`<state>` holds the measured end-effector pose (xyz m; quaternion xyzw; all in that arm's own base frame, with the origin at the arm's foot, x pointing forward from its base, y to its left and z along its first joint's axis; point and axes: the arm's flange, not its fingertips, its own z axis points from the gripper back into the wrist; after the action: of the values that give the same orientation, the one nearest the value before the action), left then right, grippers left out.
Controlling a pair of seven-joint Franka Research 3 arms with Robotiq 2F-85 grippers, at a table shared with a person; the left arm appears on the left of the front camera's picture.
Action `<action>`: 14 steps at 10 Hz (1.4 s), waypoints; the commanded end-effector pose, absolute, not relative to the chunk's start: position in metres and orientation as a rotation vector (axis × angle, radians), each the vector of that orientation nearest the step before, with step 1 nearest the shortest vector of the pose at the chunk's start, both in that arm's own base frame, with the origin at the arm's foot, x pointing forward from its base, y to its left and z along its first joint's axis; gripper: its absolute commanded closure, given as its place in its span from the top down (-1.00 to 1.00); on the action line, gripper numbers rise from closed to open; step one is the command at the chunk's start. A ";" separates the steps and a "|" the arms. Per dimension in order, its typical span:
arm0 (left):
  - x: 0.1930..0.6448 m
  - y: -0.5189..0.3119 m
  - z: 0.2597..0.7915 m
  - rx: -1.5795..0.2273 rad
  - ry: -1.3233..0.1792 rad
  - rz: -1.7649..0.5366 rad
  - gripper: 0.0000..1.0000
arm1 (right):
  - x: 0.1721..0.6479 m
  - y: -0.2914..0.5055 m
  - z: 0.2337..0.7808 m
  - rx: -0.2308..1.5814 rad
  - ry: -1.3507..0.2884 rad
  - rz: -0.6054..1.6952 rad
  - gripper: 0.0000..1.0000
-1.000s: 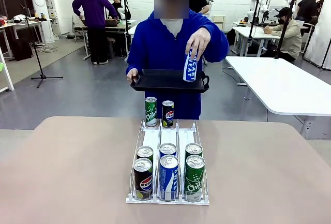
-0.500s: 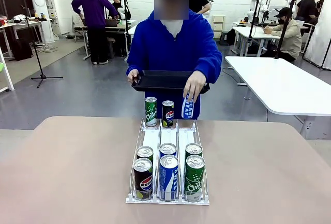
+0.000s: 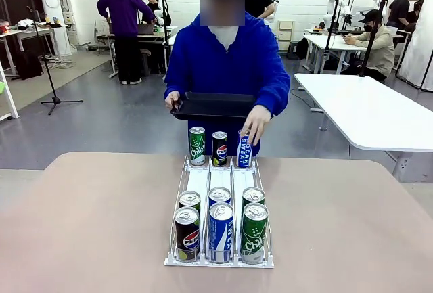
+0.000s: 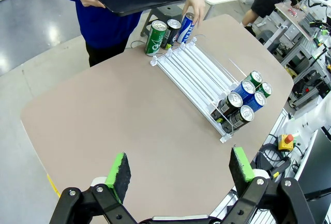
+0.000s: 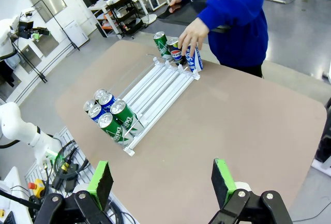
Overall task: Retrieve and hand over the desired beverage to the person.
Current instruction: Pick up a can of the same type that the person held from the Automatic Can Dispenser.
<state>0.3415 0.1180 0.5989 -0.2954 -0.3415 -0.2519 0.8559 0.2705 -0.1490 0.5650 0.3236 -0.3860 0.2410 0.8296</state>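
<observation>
Blue can point(image 3: 245, 149) in person's hand point(image 3: 256, 118) at rack point(image 3: 198, 181), wrist views: left fingers point(image 4: 118, 170), right fingers point(image 5: 102, 180) wide apart

Beige table point(image 3: 81, 225), white can rack point(image 3: 200, 181) at its middle, six cans point(image 3: 220, 229) at near end, three cans point(image 3: 220, 148) at far end

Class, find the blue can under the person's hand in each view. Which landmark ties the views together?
Front view: blue can, centre, far end of the rack.
Left wrist view: top centre.
Right wrist view: upper centre.
Shared landmark: green can in the same far row.
</observation>
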 end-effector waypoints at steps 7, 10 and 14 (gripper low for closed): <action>0.343 0.064 0.606 -0.446 -0.573 -0.573 1.00 | 0.274 -0.151 0.568 0.708 -0.838 0.526 1.00; 0.331 -0.067 0.626 -0.274 -0.436 -0.353 1.00 | 0.274 -0.151 0.568 0.708 -0.838 0.526 1.00; 0.320 -0.226 0.575 0.137 -0.355 -0.202 1.00 | 0.274 -0.151 0.568 0.708 -0.838 0.526 1.00</action>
<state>0.3076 -0.2084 0.5784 0.0321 -0.2208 -0.1195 0.9674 0.2708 -0.1483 0.5658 0.3225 -0.3850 0.2416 0.8303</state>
